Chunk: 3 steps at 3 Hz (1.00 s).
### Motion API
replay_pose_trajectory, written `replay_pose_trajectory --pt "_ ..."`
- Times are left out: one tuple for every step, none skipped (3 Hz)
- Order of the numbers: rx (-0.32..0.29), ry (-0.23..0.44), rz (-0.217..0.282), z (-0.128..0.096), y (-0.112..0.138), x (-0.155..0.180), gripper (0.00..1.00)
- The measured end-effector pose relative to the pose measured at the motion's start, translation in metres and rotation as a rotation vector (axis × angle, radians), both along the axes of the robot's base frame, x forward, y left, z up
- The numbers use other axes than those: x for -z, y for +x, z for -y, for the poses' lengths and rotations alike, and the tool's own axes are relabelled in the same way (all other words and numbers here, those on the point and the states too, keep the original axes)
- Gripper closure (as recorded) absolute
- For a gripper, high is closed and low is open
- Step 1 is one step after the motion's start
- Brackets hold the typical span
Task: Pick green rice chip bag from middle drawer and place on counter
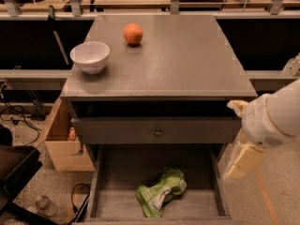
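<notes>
At the right edge of the view, beside the cabinet's front right corner, we see the gripper (pixel 243 161) as a pale cream piece hanging below the white rounded arm (pixel 274 121), level with the gap between the closed drawer front (pixel 117 131) and the pulled-out tray. It is open, and it holds nothing that we can make out. It hangs outside the tray's right wall, apart from the bag. Just left of it lies the middle drawer (pixel 117 201), drawn out toward us, its flat grey bottom mostly bare. The green rice chip bag (pixel 161 197) lies crumpled on that bottom, a little right of the middle and near the front, its white panel turned toward the front left. Above, the closed drawer front carries a small round knob (pixel 158 132) at its centre. Higher up spreads the counter (pixel 187 60), with a white bowl (pixel 90 56) near its left edge and an orange fruit (pixel 133 33), perhaps a tangerine, behind the bowl and to its right, the two well apart. On the floor left of the cabinet stands a light wooden box (pixel 61 146).
</notes>
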<state>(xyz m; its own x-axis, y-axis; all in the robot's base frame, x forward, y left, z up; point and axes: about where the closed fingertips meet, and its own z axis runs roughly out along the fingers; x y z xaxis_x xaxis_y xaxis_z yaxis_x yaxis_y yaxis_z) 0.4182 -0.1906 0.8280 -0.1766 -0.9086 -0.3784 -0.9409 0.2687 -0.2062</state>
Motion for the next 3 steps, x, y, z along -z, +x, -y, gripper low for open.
replay_pose_trajectory --pt "0.016 0.03 0.001 0.003 -0.008 0.07 0.0" --pt "0.043 0.031 0.069 0.005 0.007 0.07 0.0" --pt "0.043 0.031 0.071 0.005 0.007 0.069 0.0"
